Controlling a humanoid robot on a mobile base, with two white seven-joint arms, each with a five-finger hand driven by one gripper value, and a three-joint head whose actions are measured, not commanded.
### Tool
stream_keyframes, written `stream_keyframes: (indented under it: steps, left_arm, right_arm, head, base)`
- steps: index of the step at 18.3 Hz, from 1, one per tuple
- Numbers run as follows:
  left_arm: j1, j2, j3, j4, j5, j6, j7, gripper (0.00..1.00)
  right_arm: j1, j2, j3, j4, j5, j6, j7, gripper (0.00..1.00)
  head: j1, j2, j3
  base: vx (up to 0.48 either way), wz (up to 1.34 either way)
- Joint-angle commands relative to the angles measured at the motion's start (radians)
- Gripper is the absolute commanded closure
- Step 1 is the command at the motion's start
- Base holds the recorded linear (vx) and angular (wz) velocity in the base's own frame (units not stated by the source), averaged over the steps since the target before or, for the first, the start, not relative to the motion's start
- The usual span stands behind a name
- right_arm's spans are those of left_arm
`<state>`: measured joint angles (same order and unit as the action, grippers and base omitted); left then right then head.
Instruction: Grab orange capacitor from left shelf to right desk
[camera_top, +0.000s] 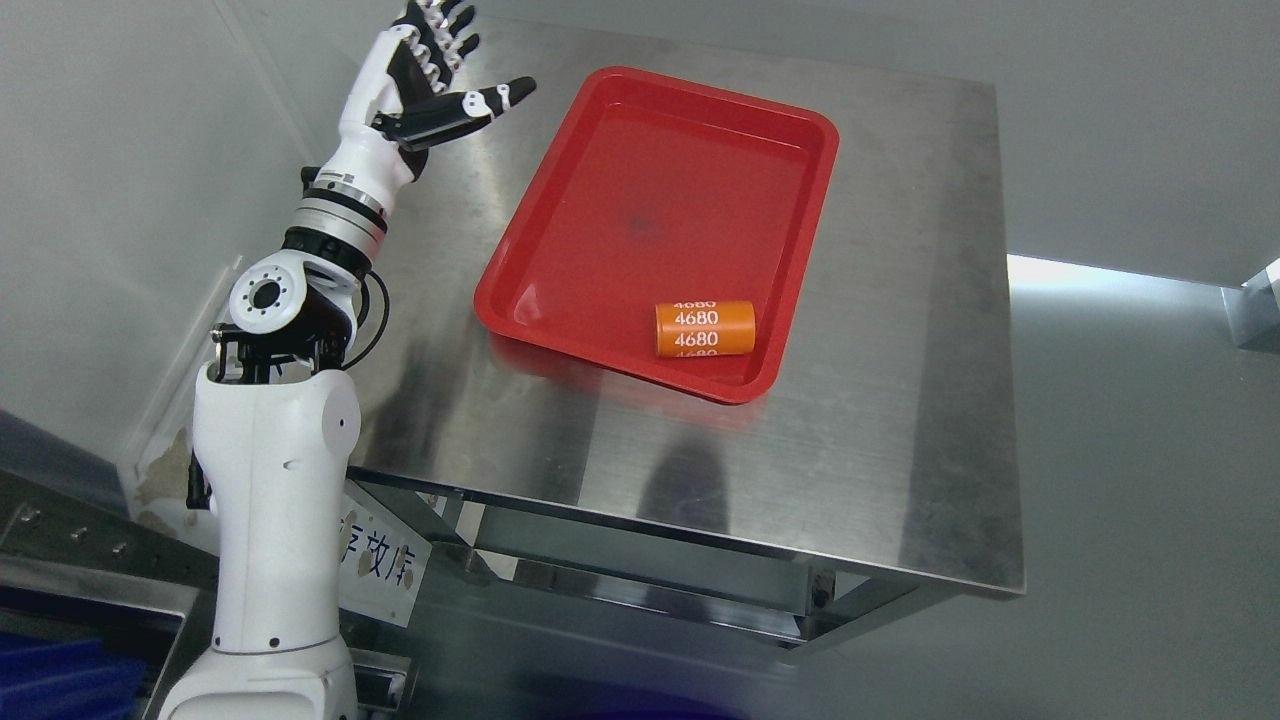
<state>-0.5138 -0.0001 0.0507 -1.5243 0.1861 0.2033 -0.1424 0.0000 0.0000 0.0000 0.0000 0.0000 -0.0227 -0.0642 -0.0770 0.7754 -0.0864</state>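
1. My left hand (430, 75) is raised over the far left corner of the steel desk (900, 450), fingers (450, 30) spread and thumb (490, 100) stretched out to the right; it holds nothing
2. My left arm (275, 480) rises from the lower left edge of the view, white shell below, black elbow joint, silver wrist ring just under the hand
3. Just to the right of my thumb lies the red tray (600, 200), flat on the desk, its long side running away from me
4. The orange capacitor (705, 328) lies on its side in the tray's near right corner, well apart from my hand, below and to the right of it, white "4680" print showing
5. Beneath my elbow, a white label with blue characters (380, 565) hangs by the desk's frame
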Motion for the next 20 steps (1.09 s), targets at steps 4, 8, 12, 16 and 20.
stream_keyframes:
  steps: [4, 8, 12, 16, 20]
  left_arm:
    - [0.175, 0.018, -0.061, -0.198, -0.002, -0.043, 0.141, 0.00]
    - [0.222, 0.018, -0.060, -0.198, -0.002, -0.131, 0.040, 0.00]
    - [0.236, 0.018, -0.054, -0.198, -0.002, -0.136, 0.038, 0.00]
    - [0.273, 0.018, -0.058, -0.198, -0.002, -0.186, 0.037, 0.00]
    - [0.281, 0.018, -0.058, -0.198, -0.002, -0.189, 0.037, 0.00]
  right_arm:
    - [0.021, -0.017, -0.012, -0.017, 0.006, 0.000, 0.000, 0.00]
    - [0.021, -0.017, -0.012, -0.017, 0.006, 0.000, 0.000, 0.00]
    - [0.021, -0.017, -0.012, -0.017, 0.006, 0.000, 0.000, 0.00]
    - [0.021, -0.017, -0.012, -0.017, 0.006, 0.000, 0.000, 0.00]
    - [0.021, -0.017, -0.012, -0.017, 0.006, 0.000, 0.000, 0.00]
  head:
    - [0.0000, 0.000, 0.000]
    - [0.0000, 0.000, 0.000]
    - [0.0000, 0.000, 0.000]
    - [0.0000, 0.000, 0.000]
    - [0.0000, 0.000, 0.000]
  base:
    - [0.000, 0.00]
    - [0.000, 0.00]
    - [0.000, 0.00]
    - [0.000, 0.00]
    - [0.000, 0.00]
